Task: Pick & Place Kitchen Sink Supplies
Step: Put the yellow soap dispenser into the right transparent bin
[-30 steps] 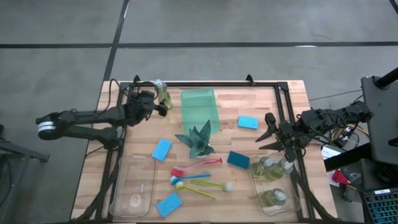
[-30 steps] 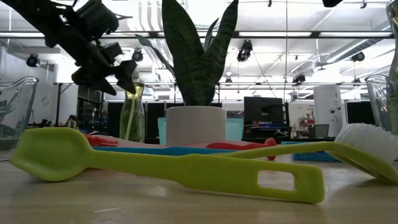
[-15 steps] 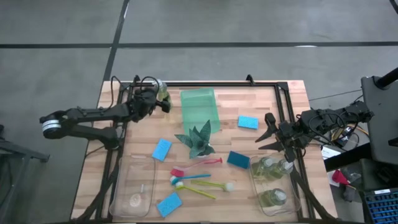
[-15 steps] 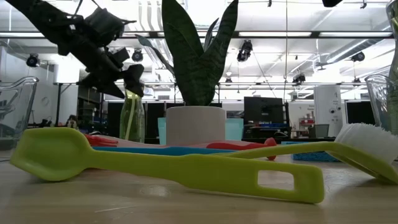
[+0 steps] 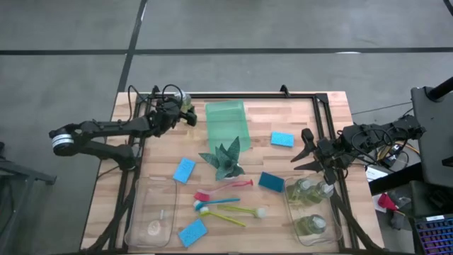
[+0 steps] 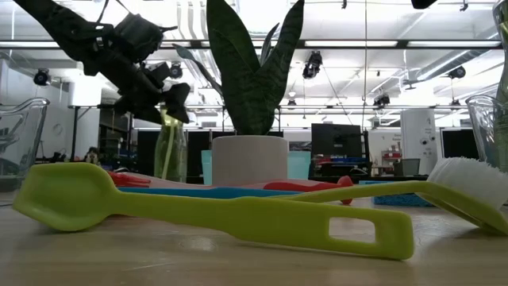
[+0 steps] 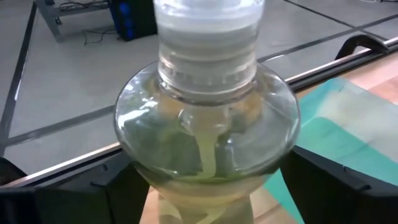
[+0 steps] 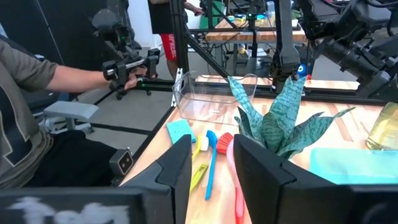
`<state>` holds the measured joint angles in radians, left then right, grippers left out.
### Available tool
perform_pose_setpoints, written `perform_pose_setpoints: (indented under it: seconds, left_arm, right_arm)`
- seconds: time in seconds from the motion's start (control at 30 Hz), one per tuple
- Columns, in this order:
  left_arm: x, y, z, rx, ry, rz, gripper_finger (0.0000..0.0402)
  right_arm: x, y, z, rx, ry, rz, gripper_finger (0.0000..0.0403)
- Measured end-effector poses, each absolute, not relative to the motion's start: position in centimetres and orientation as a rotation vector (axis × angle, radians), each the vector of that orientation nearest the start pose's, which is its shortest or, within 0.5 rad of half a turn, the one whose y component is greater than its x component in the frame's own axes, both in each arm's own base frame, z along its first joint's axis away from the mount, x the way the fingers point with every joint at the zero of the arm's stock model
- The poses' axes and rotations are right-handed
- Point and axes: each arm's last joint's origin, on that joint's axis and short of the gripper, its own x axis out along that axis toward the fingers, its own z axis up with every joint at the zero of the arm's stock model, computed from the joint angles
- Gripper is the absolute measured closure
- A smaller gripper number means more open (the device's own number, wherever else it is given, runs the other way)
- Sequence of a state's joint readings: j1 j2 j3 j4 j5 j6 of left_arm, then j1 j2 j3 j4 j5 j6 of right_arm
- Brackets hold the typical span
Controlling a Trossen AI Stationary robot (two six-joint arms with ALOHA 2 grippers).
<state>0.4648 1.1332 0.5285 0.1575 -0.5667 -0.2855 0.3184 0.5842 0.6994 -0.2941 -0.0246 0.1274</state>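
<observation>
A clear soap bottle (image 5: 186, 106) with a white cap stands on its base near the table's far left corner. It fills the left wrist view (image 7: 205, 124) and shows in the low view (image 6: 169, 151). My left gripper (image 5: 177, 112) (image 6: 163, 95) is open, one finger on each side of the bottle's body below the shoulder. My right gripper (image 5: 303, 150) (image 8: 211, 155) is open and waits over the table's right side. Several blue sponges (image 5: 184, 170) and the red, blue and yellow brushes (image 5: 223, 202) lie flat on the table. My left gripper has its fingers (image 7: 118, 193) level on both sides of the bottle's body (image 7: 205, 180), coming from the table's left. I cannot tell whether they touch it. The bottle stands upright on the table.
A clear bin (image 5: 311, 212) at the near right holds three soap bottles. Another clear bin (image 5: 152, 212) stands at the near left. A translucent green tray (image 5: 226, 124) sits right of the bottle, and a spiky plant (image 5: 225, 159) stands mid-table. A person sits at the table's near side.
My left gripper has moved toward the far edge and to the right, up to the soap bottle, so its fingers now stand on either side of it. The bottle has stayed where it was.
</observation>
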Motion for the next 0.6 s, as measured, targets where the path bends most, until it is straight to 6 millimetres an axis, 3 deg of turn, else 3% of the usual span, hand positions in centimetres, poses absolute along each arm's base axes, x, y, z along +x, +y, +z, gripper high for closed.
perform_pose_setpoints:
  seconds: [0.4, 0.6]
  left_arm:
    - [19.50, 11.51, 21.35, -0.233, 0.317, 1.071, 0.0173]
    - [19.46, 11.49, 21.39, -0.232, 0.317, 1.069, 0.0191]
  right_arm:
    - [12.48, 4.19, 32.07, 0.108, 0.190, 0.330, 0.0306]
    - [12.76, 4.28, 31.99, 0.111, 0.197, 0.329, 0.0315]
